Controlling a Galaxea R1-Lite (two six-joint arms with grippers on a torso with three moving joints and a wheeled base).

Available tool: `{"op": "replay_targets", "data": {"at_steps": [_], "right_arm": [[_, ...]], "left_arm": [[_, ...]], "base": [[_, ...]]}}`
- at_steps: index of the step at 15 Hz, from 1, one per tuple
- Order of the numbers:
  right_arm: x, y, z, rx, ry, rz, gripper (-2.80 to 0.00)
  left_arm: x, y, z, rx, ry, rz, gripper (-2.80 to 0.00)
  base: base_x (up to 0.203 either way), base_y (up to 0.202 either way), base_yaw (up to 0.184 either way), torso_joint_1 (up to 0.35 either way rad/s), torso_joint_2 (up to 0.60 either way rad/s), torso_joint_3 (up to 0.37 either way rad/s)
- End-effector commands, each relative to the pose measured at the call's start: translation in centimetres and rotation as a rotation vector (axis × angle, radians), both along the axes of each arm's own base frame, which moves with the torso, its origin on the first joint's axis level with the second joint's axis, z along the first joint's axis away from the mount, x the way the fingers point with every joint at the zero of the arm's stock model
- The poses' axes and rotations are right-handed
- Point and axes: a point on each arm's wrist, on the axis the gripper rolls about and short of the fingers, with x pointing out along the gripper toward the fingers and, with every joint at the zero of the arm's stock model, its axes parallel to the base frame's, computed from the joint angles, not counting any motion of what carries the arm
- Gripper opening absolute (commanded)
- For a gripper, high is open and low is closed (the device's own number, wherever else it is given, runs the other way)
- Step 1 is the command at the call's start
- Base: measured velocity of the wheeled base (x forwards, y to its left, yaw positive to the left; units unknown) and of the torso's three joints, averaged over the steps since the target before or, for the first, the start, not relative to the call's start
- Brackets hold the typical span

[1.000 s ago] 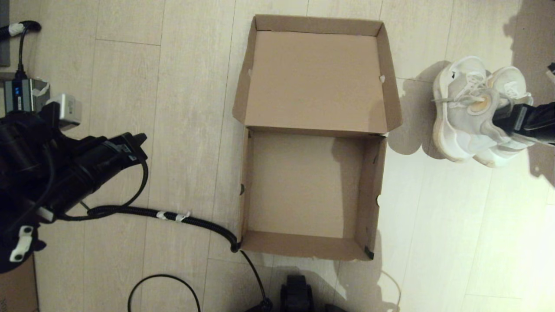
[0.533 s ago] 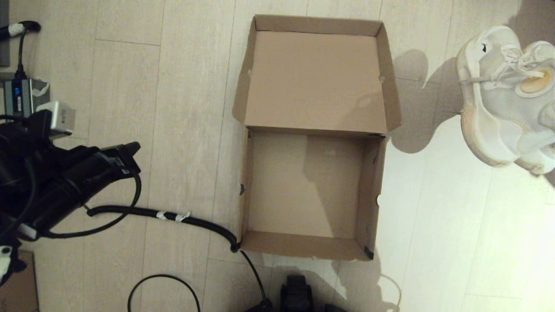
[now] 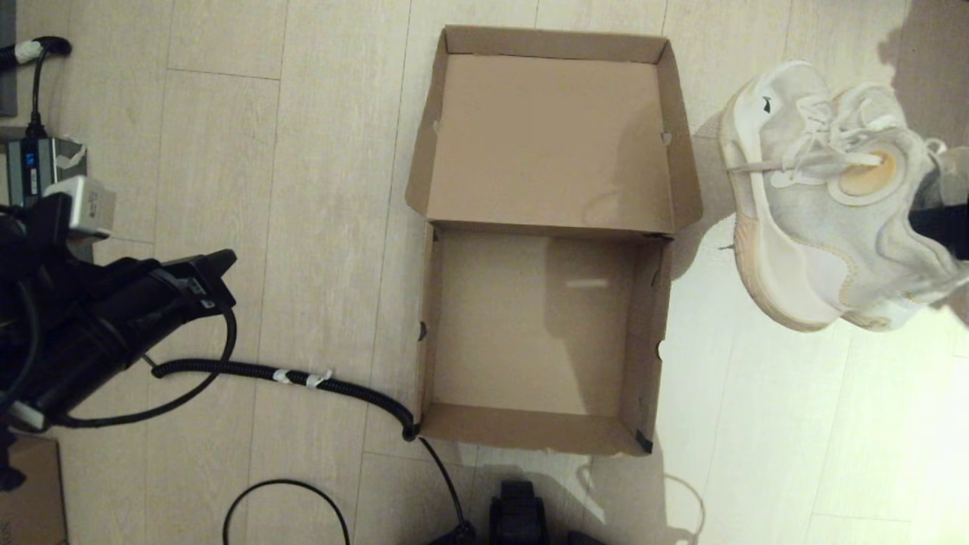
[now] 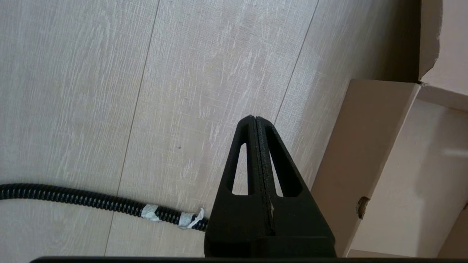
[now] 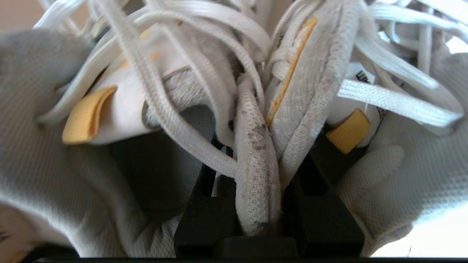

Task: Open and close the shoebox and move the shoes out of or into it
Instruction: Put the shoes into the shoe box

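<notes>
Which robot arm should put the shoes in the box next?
The right arm. Its tool is already clamped on the shoes, holding them just right of the open, empty shoebox. The left tool is shut on nothing, out on the box's far side.

a printed label and a small black logo on the shoes

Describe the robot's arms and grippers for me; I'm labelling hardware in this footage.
The left arm is bulky matte black, with a loose black cable looped beside it and a grey-white module at its back. The left gripper has two black tapering fingers with triangular cut-outs and ridged inner faces. Only black parts of the right gripper show.
</notes>
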Motion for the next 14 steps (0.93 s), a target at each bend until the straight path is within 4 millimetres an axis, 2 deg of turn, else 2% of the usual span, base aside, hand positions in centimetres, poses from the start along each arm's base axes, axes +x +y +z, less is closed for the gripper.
{"op": "replay_targets", "data": {"at_steps": [1, 4, 7, 10, 14], "right_arm": [[0.1, 2.5, 0.1, -0.036, -0.044, 0.009, -2.8], [-1.0, 6.7, 1.3, -0.069, -0.144, 0.022, -2.8], [-2.4, 8.3, 1.5, -0.062, -0.169, 0.111, -2.8], [-4.4, 9.1, -0.2, -0.057, -0.134, 0.398, -2.8], [-5.3, 10.6, -3.4, -0.136, -0.079, 0.532, -2.8]], "left_arm": [[-0.1, 0.0, 0.1, -0.005, -0.01, -0.003, -2.8], [0.0, 0.0, 0.2, -0.006, -0.015, -0.006, -2.8], [0.1, 0.7, 0.3, -0.006, -0.014, 0.014, -2.8], [0.6, 0.7, 0.0, -0.002, -0.002, 0.016, -2.8], [1.4, 0.8, -0.8, 0.005, 0.03, 0.024, -2.8]], "base": [[0.0, 0.0, 0.0, 0.0, 0.0, 0.0], [0.0, 0.0, 0.0, 0.0, 0.0, 0.0], [0.0, 0.0, 0.0, 0.0, 0.0, 0.0], [0.0, 0.0, 0.0, 0.0, 0.0, 0.0], [0.0, 0.0, 0.0, 0.0, 0.0, 0.0]]}}
